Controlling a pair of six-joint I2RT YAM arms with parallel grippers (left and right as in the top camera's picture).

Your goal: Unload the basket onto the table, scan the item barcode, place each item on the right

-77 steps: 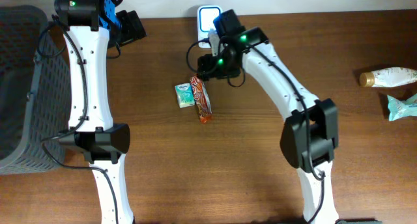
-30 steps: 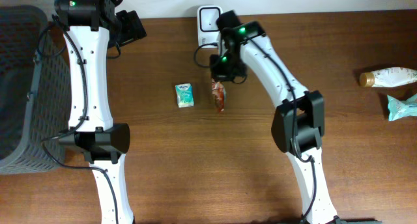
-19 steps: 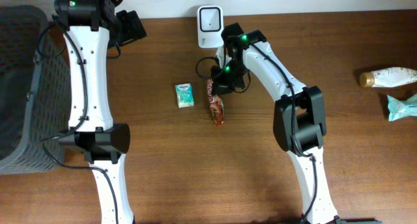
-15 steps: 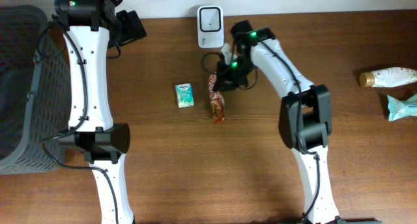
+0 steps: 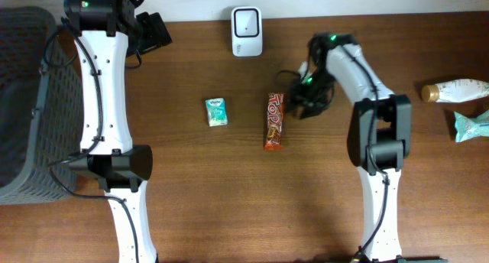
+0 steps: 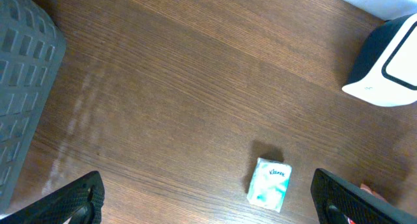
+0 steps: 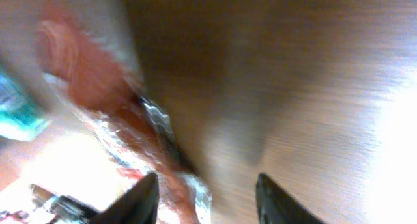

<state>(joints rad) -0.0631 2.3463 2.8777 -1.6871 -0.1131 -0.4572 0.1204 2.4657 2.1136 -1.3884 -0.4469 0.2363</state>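
The item, a red-orange candy bar (image 5: 274, 121), lies flat on the wooden table, below and to the right of the white barcode scanner (image 5: 247, 21). My right gripper (image 5: 304, 101) hovers just right of the bar's upper end, jaws open and holding nothing. The right wrist view is blurred: the bar's wrapper (image 7: 124, 120) shows by the left fingertip (image 7: 144, 196), with bare wood across the rest of the gap around my right gripper (image 7: 208, 201). My left gripper (image 5: 155, 31) stays at the back left. It is wide open (image 6: 208, 208) and empty.
A small tissue pack (image 5: 217, 111) (image 6: 268, 183) lies left of the bar. A grey basket (image 5: 30, 102) stands at the left edge. A bottle (image 5: 457, 89) and a teal packet (image 5: 470, 125) lie at the far right. The scanner (image 6: 388, 64) shows in the left wrist view.
My right gripper carried the candy bar down and right from in front of the scanner, then opened and released it onto the table. The left arm has not moved.
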